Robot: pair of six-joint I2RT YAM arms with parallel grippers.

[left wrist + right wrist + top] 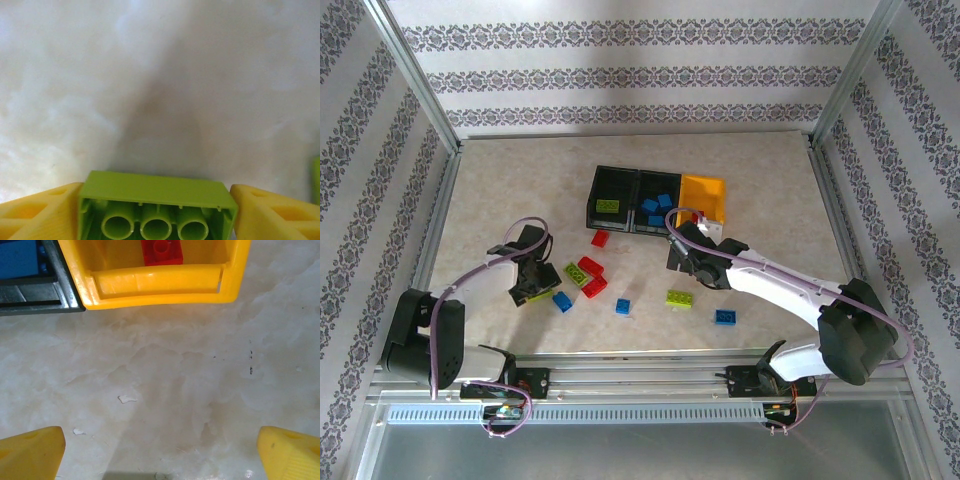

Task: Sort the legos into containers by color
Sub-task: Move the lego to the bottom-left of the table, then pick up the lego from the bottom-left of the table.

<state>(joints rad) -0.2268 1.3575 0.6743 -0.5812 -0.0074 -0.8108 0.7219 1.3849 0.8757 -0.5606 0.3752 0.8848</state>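
Looking down the left wrist, we see the left gripper (pixel 157 210) clamped on a lime brick (pixel 156 187), its hollow underside toward the camera, over the table (pixel 160 75). Our right gripper (pixel 160 447) hangs with fingers spread wide, holding nothing, just before the yellow bin (pixel 160 282), where a red brick (pixel 161 251) lies. Blue bricks (pixel 655 207) sit in the middle bin (pixel 660 174), a second lime brick (pixel 608 207) in the left bin (pixel 615 171). Loose bricks (pixel 590 266) lie between the arms.
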